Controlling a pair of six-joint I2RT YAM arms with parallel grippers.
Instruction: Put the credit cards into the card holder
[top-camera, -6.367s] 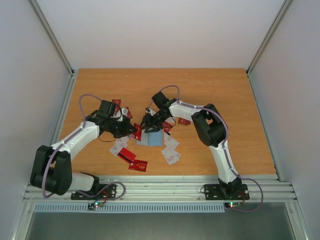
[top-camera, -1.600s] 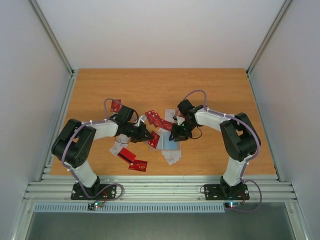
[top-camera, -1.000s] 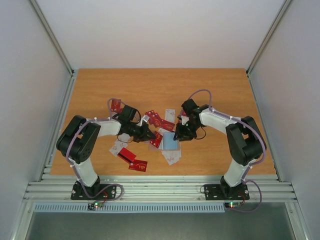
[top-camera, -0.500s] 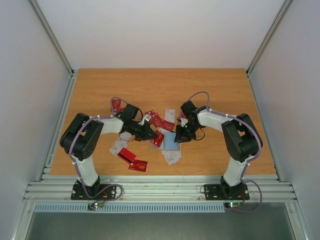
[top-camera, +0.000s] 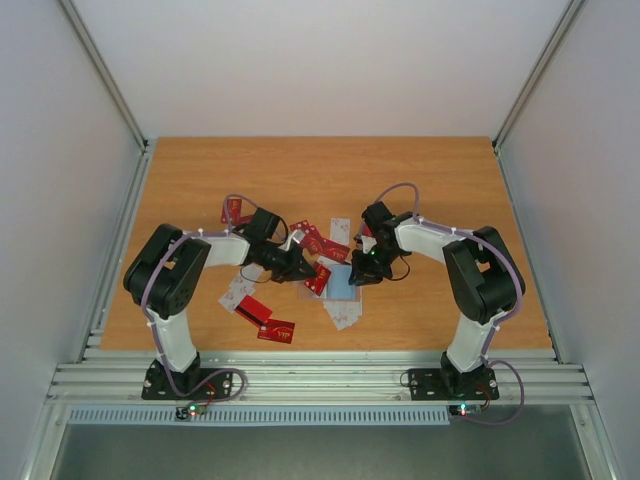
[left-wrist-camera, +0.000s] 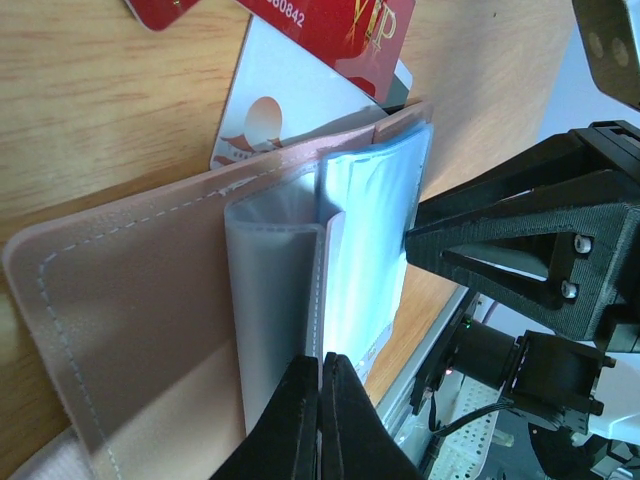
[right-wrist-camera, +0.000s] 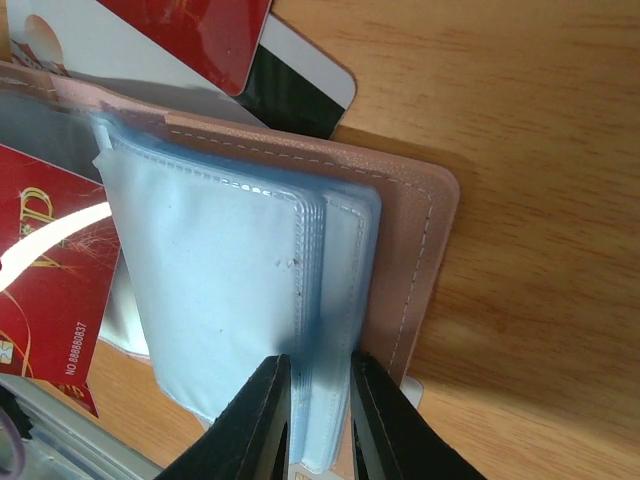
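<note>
The wooden bench (top-camera: 300, 170) filled the floor of the cell, and over it both arms were folded in low toward the middle, the left arm (top-camera: 215, 250) and the right arm (top-camera: 430, 238) reaching at each other from either side. Between them lay the card holder (top-camera: 341, 281), spread open just in front of centre, tan cover down and pale blue inside up. The left gripper (left-wrist-camera: 320, 365) was pinched fully together on a red card. The right gripper (right-wrist-camera: 318, 378) was clamped across the edge of the stack of blue sleeves (right-wrist-camera: 220, 280) on the opposite half. That right-hand hold, by the look of it, was there to pin the thing flat while the left brought the card to a pocket. Only the left gripper carried a card. The other credit cards (top-camera: 268, 321) lay loose around the holder: two red ones toward the near edge, white ones (top-camera: 343, 312) beside them and more red ones behind. A white card (left-wrist-camera: 285, 105) poked out from under the cover's edge, with a red card (left-wrist-camera: 345, 25) lying over it. Whether any pocket was filled, the views did not show. With so many cards out on the wood, I'd judge the loading far from done.
</note>
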